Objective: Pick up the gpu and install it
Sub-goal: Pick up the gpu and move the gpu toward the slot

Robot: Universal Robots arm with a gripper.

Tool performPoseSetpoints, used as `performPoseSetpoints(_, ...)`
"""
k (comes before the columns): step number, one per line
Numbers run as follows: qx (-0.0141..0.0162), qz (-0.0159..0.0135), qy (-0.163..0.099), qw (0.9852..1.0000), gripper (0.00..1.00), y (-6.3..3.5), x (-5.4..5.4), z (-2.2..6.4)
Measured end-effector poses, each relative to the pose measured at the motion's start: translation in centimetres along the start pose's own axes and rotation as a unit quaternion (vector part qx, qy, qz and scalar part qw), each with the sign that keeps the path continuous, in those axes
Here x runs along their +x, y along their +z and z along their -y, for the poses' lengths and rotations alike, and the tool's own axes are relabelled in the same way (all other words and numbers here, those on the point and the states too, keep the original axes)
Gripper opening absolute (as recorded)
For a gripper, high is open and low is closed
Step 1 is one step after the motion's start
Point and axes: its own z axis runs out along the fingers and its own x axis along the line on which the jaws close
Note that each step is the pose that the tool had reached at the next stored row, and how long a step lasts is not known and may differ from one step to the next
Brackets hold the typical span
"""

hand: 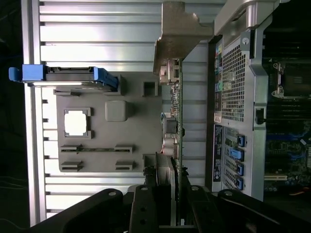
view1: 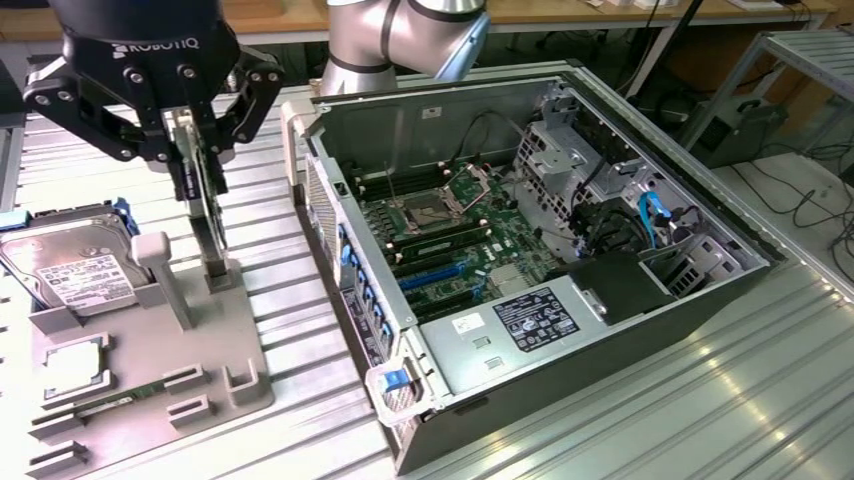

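One gpu (view1: 204, 215) hangs upright, clamped in your gripper (view1: 191, 150); its lower end possibly touches the holder (view1: 134, 350).

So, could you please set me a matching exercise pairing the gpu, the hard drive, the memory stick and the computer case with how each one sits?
1 gpu
2 hard drive
3 memory stick
4 computer case

A open, motherboard showing
B upright, gripped by the hand
C leaning at the tray's corner
D standing on its long edge in a tray slot

Pairs: 1-B, 2-C, 3-D, 4-A
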Motion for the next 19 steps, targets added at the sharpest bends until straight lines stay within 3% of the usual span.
performPoseSetpoints(19, 0.0000, 0.0000, 0.000, 1.0000, 0.28, 0.04, -3.1, 0.02)
